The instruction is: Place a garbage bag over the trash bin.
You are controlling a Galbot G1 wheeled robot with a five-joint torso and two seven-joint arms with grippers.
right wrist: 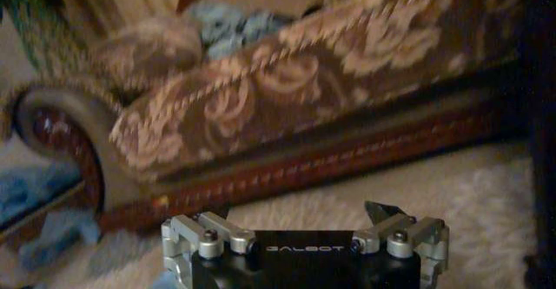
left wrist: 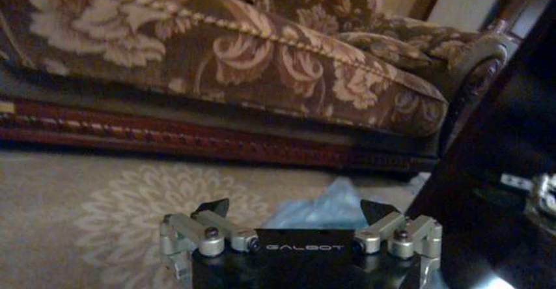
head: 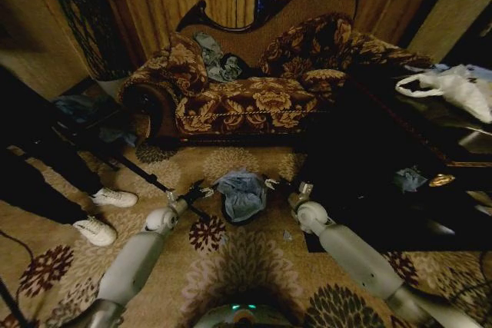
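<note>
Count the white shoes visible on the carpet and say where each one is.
2. One white shoe lies on the carpet left of the left arm; the other white shoe sits nearer the robot. More could be hidden.

You see thin, crinkled plastic film on the garbage bag (head: 242, 192), woven floral upholstery on the sofa (head: 254, 101), and pile carpet (head: 246, 266).

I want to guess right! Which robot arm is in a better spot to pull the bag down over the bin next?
Probably the left. The left gripper sits open right beside the garbage bag bunched on the trash bin, bag film between its fingertips in its wrist view. The right gripper is open too, slightly farther off.
</note>
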